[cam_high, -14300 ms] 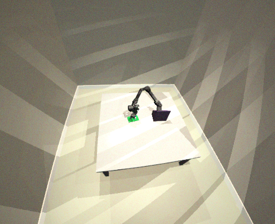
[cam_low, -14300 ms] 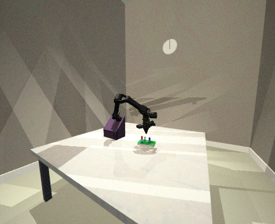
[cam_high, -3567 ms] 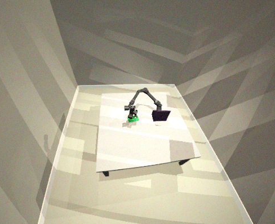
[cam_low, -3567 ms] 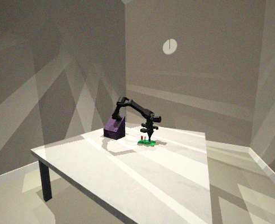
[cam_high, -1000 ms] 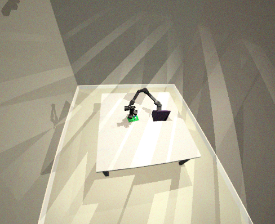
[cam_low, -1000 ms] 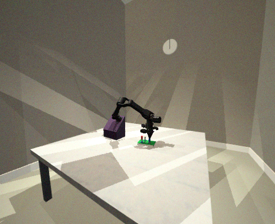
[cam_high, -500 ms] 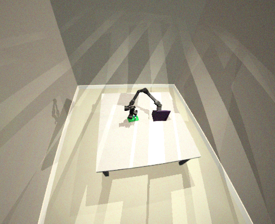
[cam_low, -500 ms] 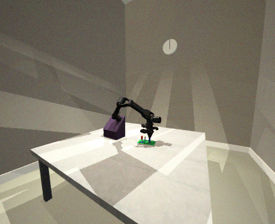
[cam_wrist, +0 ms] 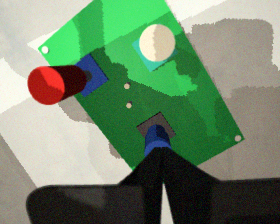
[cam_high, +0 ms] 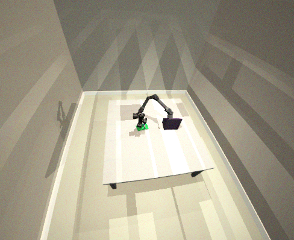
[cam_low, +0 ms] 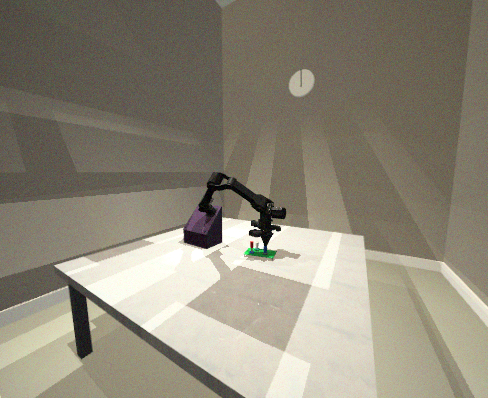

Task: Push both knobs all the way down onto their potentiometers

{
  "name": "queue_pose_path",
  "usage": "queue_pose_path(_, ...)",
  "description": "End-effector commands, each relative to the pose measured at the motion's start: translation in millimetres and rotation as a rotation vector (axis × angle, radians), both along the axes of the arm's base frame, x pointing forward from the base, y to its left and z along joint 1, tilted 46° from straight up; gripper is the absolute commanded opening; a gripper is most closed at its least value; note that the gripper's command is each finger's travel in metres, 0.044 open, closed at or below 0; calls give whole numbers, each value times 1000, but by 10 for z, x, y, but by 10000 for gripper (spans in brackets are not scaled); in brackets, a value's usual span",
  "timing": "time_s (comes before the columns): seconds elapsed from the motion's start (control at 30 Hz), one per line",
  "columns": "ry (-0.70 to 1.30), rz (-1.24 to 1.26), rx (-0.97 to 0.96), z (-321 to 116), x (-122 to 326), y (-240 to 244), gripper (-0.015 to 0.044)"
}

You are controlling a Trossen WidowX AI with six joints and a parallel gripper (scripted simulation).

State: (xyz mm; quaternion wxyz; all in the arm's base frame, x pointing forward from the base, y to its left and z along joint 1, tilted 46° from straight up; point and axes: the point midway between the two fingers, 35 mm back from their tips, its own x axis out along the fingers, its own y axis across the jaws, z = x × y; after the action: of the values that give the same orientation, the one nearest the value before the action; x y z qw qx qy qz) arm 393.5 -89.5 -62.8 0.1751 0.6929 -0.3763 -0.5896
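The green circuit board (cam_high: pixel 142 128) (cam_low: pixel 260 255) (cam_wrist: pixel 201 117) stands on the table. My gripper (cam_low: pixel 266 243) (cam_wrist: pixel 161 153) is shut and empty, pointing down. Its fingertips are at the top of the blue knob (cam_low: pixel 265 248) (cam_wrist: pixel 157 137), which stands on a grey-brown potentiometer (cam_wrist: pixel 154 121); they hide part of it, and contact is hard to tell. The red knob (cam_low: pixel 252 244) (cam_wrist: pixel 47 86) stands tall over a blue potentiometer (cam_wrist: pixel 97 82), with a bit of dark shaft showing below it. A cream knob (cam_low: pixel 257 245) (cam_wrist: pixel 157 43) stands over a teal potentiometer (cam_wrist: pixel 155 65); its height is unclear.
The arm's purple base block (cam_high: pixel 172 123) (cam_low: pixel 203 230) stands on the table (cam_high: pixel 132 163) (cam_low: pixel 339 310) beside the board. The arm arches over from it. Small pale pins (cam_wrist: pixel 127 86) stick up between the potentiometers. Light stripes and shadows cross the table.
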Motion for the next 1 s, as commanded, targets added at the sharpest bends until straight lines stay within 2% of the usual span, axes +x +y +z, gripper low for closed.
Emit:
queue_pose_path(0.0, -12, -31, 8, -79, 4, -137, 0)
queue_pose_path(0.97, -12, -31, 9, 137, 6, 94, 0)
